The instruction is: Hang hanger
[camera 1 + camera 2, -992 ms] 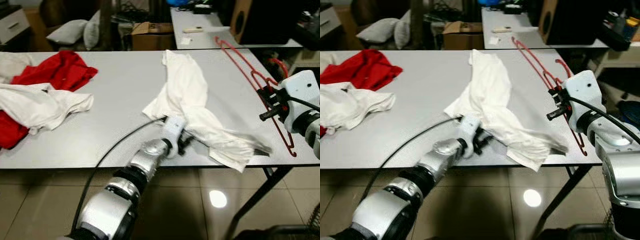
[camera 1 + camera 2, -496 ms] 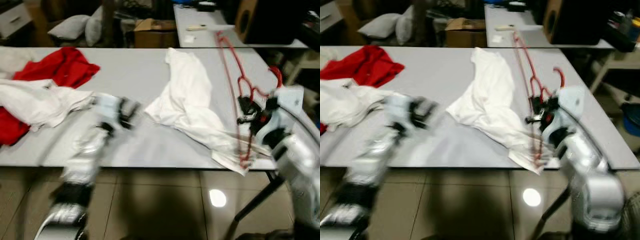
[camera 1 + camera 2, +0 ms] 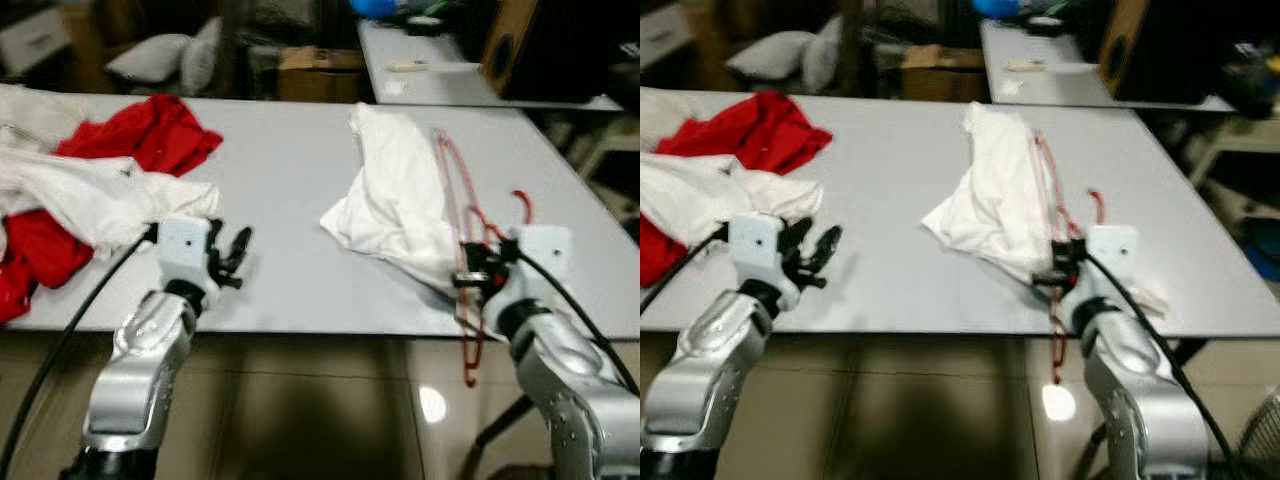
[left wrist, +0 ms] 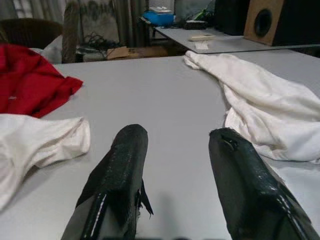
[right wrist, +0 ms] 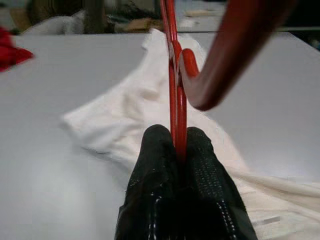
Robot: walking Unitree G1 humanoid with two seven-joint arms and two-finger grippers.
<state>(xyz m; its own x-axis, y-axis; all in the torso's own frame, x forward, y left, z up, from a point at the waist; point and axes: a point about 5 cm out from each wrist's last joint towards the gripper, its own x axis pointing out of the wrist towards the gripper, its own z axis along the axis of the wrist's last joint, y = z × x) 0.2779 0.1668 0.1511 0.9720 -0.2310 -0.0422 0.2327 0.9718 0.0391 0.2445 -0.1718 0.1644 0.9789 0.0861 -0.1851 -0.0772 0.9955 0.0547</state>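
Swung away from the white shirt since a second ago: left gripper, now off near the heap of white and red clothes. Carried inward from near the desk's right edge in the same span: red hanger, now over the shirt.

Broad grey desk under both arms. White shirt crumpled just ahead of the right gripper, well apart from the left one. Heap of clothes beside and beyond the left gripper, one white fold close to its fingers.

Hanger clamped edge-on between the right gripper's closed fingers, long bar reaching away over the shirt, hook curling up close to the wrist camera, lower part dangling past the near desk edge.

Left gripper spread wide, grasping nothing, low above bare desk.
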